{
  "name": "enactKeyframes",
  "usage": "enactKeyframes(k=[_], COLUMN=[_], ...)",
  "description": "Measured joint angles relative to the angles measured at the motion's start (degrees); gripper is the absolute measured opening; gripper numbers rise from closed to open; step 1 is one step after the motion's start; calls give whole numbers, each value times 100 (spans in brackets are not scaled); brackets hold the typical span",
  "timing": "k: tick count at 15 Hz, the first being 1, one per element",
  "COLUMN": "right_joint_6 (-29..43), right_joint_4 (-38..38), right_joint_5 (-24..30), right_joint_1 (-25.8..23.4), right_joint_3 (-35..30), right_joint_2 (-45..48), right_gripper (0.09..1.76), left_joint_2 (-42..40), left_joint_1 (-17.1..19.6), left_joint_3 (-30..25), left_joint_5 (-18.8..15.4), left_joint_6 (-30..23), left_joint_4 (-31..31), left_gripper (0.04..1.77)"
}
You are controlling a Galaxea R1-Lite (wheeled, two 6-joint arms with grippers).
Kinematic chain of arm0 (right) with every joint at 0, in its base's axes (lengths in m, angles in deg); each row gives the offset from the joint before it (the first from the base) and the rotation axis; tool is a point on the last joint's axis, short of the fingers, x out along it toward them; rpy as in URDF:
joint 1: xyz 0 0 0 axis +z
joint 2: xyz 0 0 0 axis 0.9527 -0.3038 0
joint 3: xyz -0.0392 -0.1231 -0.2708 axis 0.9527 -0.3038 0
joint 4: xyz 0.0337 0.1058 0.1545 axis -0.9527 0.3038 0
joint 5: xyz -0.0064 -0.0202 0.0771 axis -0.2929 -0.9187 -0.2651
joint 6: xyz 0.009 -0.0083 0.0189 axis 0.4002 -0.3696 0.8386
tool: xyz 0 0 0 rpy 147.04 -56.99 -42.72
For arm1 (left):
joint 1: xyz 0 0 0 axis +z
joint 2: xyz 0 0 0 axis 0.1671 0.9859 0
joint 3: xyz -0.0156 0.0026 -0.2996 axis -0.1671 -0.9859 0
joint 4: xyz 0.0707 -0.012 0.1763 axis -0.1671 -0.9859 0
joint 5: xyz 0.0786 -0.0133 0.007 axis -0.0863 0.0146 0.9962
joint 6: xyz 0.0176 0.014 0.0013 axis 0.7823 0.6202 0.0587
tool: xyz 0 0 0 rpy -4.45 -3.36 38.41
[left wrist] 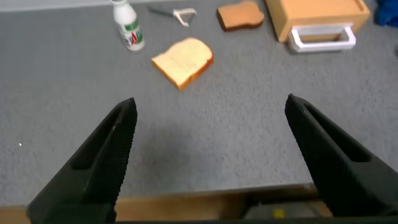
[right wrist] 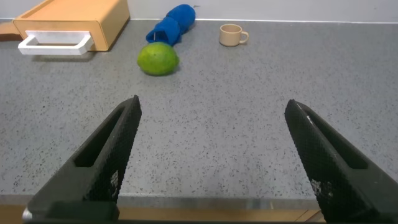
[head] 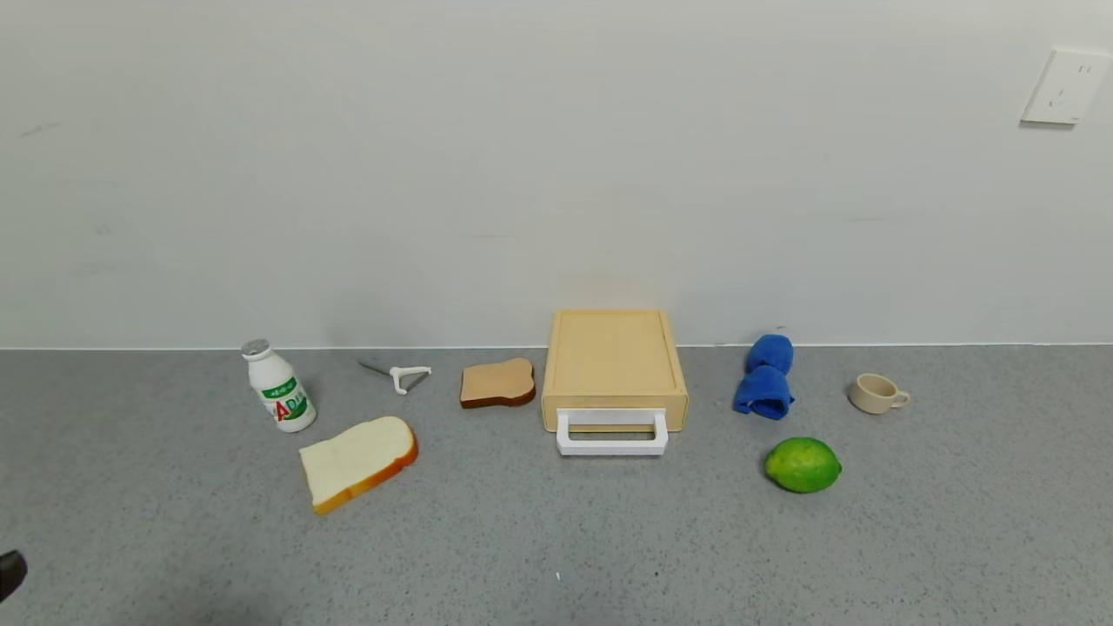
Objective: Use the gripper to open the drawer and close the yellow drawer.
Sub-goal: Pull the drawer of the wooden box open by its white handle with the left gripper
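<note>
The pale yellow-tan drawer (head: 614, 365) sits shut in its low box against the back wall, its white loop handle (head: 612, 434) facing forward. It also shows in the left wrist view (left wrist: 317, 15) and the right wrist view (right wrist: 71, 22). My left gripper (left wrist: 211, 109) is open and empty above the table's front edge, far from the drawer; only a dark tip of it (head: 10, 574) shows in the head view. My right gripper (right wrist: 214, 109) is open and empty over the front edge, out of the head view.
On the grey table: a white drink bottle (head: 278, 387), a peeler (head: 402, 376), a brown bread slice (head: 497, 382), a white bread slice (head: 356, 461), a blue cloth (head: 765, 376), a beige cup (head: 876, 393) and a lime (head: 802, 464).
</note>
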Motion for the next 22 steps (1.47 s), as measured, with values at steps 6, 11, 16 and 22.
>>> enactKeyframes(k=[6, 11, 16, 22], right_joint_6=[0, -1, -1, -1], right_joint_4=[-2, 0, 0, 0], right_joint_5=[2, 2, 2, 5], right_joint_1=[0, 0, 0, 0], right_joint_3=[0, 0, 0, 0], right_joint_2=[0, 0, 0, 0], right_gripper=[170, 170, 170, 170], left_joint_2=[2811, 4612, 5860, 6765], left_joint_1=[-183, -1044, -1727, -2339], left_joint_3=[2313, 3639, 4776, 5720], left_joint_5=[-122, 121, 360, 393], left_joint_6=[-532, -1367, -1686, -2174], left_joint_4=[-1503, -1792, -2260, -2506], left_gripper=[172, 172, 172, 172])
